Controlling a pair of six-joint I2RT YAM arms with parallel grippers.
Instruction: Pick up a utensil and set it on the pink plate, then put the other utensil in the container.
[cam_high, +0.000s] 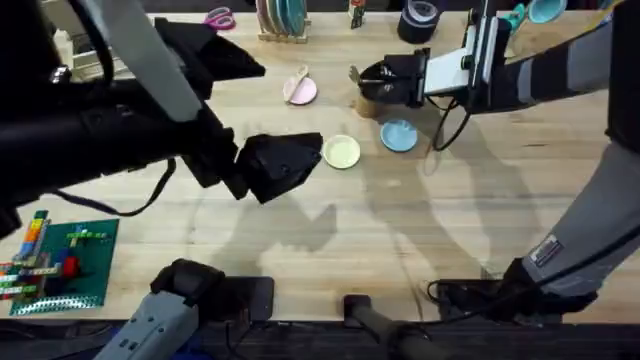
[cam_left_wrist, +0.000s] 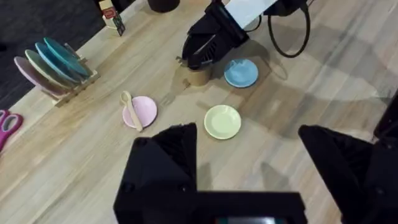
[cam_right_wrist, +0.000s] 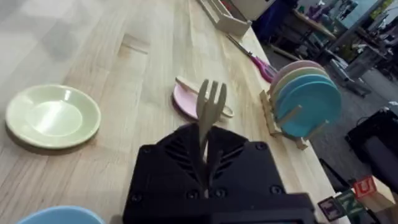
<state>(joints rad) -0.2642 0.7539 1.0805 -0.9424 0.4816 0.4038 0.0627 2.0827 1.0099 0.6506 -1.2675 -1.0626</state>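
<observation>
Near the far edge of the bench, the right end effector (cam_high: 368, 84) grips the fork (cam_right_wrist: 210, 107) by its handle above the brown cup (cam_left_wrist: 198, 77). The spoon (cam_left_wrist: 132, 110) already lies on the pink plate (cam_left_wrist: 144, 109). The left end effector (cam_left_wrist: 249, 155) hangs open. If released off-centre, the fork may hit the rim and tip the cup.

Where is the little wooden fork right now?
The fork is pinched in the right gripper, prongs up, at the far side of the table above the brown cup, beside the blue plate.
</observation>
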